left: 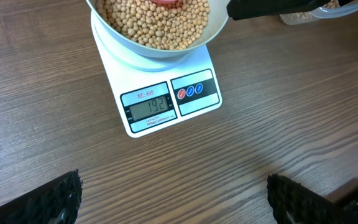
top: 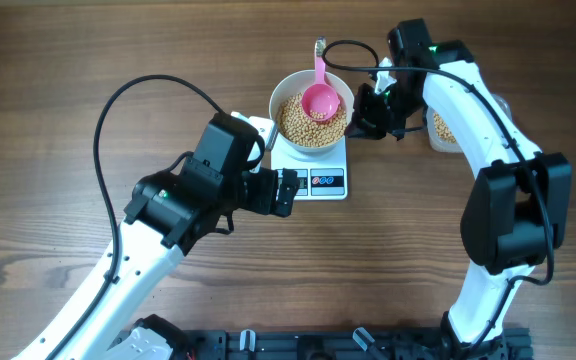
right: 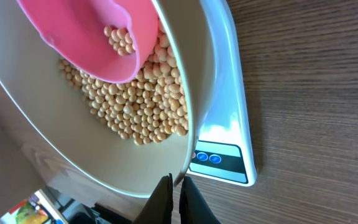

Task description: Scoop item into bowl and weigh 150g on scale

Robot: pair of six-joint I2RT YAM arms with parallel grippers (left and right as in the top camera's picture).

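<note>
Bowl [top: 276,100] of beans [top: 293,120] is seated on scale [top: 318,162], display faced to near table edge.
Left jaws are spread wide; right jaws are pressed closed beside bowl.

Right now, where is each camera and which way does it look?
Overhead: fixed above the table, looking straight down at the white bowl of beans on the scale, pink scoop inside; left gripper and right gripper show.
Left wrist: on the left arm, looking down at the scale's display and bowl; its open fingers fill the bottom corners.
Right wrist: close beside the bowl, looking into beans and scoop; its shut fingers at the bottom edge.
Shared: all see bowl, beans, scale.
</note>
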